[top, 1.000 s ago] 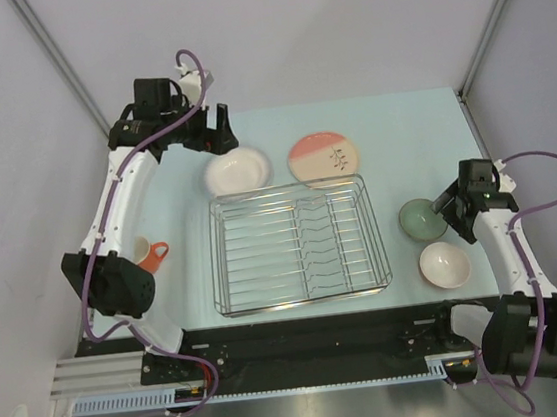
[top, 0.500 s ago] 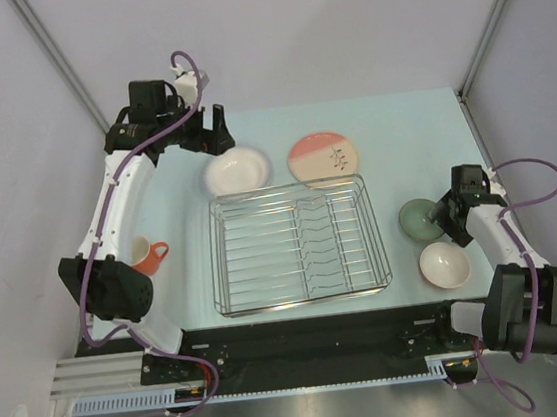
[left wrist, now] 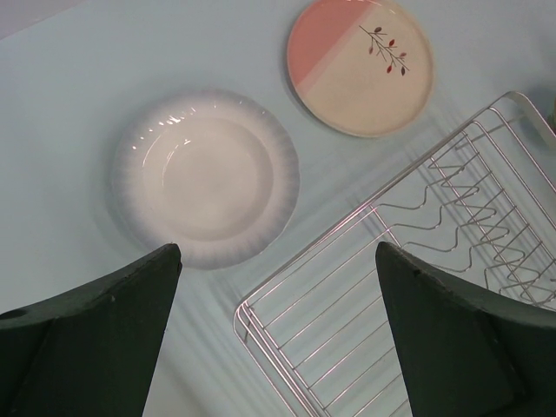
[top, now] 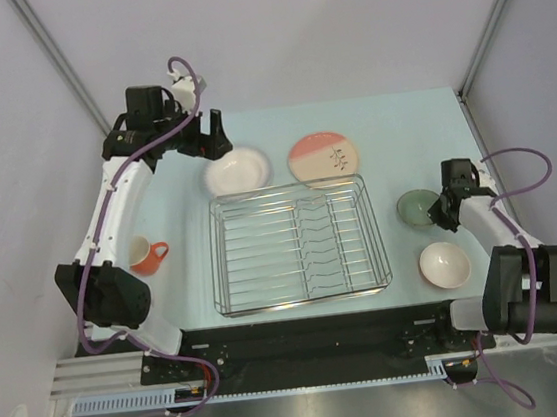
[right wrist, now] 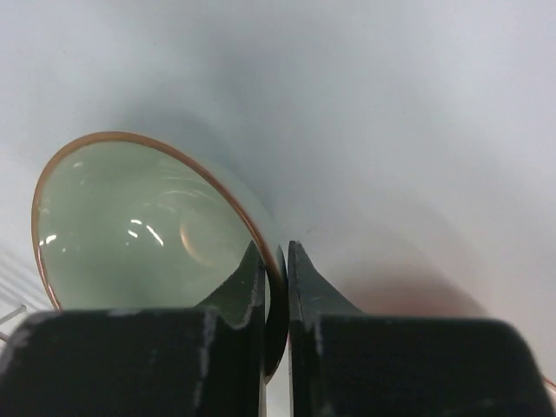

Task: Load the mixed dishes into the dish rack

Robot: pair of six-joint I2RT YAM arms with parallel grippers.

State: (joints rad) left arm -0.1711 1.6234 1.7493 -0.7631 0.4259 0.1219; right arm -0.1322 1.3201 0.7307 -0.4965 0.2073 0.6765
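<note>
The chrome wire dish rack (top: 296, 244) (left wrist: 408, 287) sits mid-table with nothing in it. Behind it lie a white shallow bowl (top: 235, 170) (left wrist: 205, 177) and a pink-and-cream plate (top: 325, 156) (left wrist: 361, 64). My left gripper (top: 212, 139) (left wrist: 278, 261) hangs open above the white bowl and the rack's corner, holding nothing. Right of the rack, my right gripper (top: 439, 208) (right wrist: 276, 265) is shut on the rim of the sage green bowl (top: 417, 211) (right wrist: 143, 228), one finger inside, one outside. An orange-outside bowl (top: 444, 265) lies nearer. An orange mug (top: 146, 254) stands at the left.
The left arm arches over the table's left side above the mug. Grey walls close in on the left, back and right. The table's back right corner lies beyond the plate.
My right gripper moved in onto the sage green bowl's rim and shut on it. The left gripper shifted slightly left, staying open.
</note>
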